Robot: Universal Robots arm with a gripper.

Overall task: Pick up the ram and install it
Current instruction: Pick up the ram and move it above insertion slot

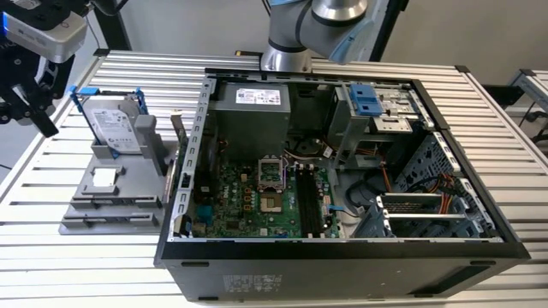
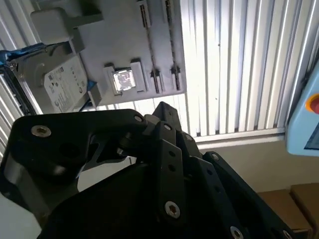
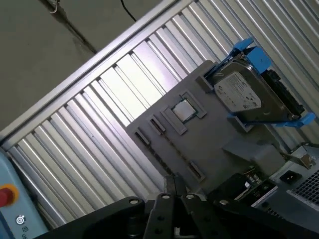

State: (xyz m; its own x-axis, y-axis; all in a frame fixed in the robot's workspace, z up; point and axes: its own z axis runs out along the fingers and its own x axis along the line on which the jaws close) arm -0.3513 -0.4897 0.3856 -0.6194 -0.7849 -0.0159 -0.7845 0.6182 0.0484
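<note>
The gripper (image 1: 27,112) is being held high over the slatted counter (image 1: 77,263) at the exterior view's left, well apart from everything on it; the jaws are clenched. Beneath it, in both wrist views, the gray holder (image 2: 124,40) is being looked down on, with the hard drive (image 2: 62,84) propped in its blue frame and narrow slots (image 2: 173,78) cut into the holder's flat part. Farther off, in the exterior view, the open computer case (image 1: 342,263) is being shown lying on its side, the motherboard (image 1: 256,202) facing up with its long black slots (image 1: 304,202). Whether the ram is being carried by the holder's slots or the motherboard's cannot be told. The stick is being judged light, stiff, thin and fragile. It is best taken squarely by its two flat faces near mid-length, clear of the contact edge, so that it is not being twisted or bent.
</note>
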